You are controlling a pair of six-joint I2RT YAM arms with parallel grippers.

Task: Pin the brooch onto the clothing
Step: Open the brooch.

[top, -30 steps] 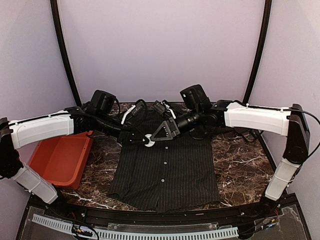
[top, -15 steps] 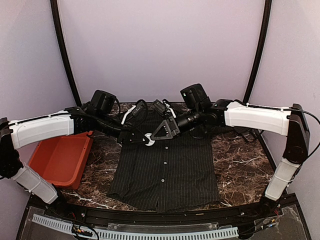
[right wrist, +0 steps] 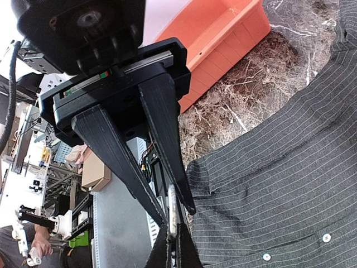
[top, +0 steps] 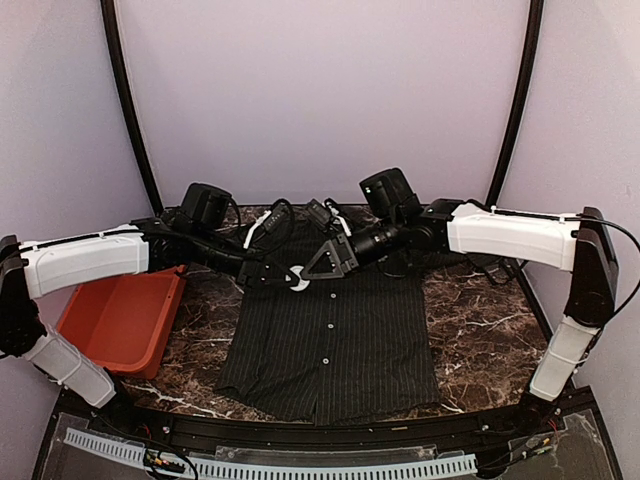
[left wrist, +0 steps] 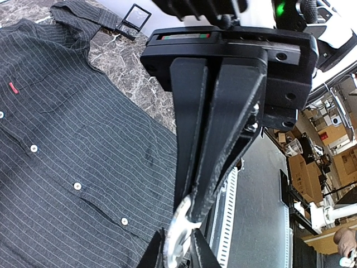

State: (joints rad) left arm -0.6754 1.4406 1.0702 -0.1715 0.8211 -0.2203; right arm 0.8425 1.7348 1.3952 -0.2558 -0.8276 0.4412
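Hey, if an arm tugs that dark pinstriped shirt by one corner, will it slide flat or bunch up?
Probably bunches: the dark pinstriped button-front shirt looks like thin cloth, with soft creases near its sleeve. Likely light and floppy, so a lifted corner would sag. On the smooth marble-patterned tabletop it might slide a little.

Matt woven clothing (top: 330, 340) on glossy marbled table (top: 480, 335) (brooch (left wrist: 178, 226) shiny metal).

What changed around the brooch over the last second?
The left gripper closed in around the brooch, which the right gripper holds over the shirt. Whether the left one grips it yet is unclear. The right gripper stayed shut on the brooch, and the shirt did not move.
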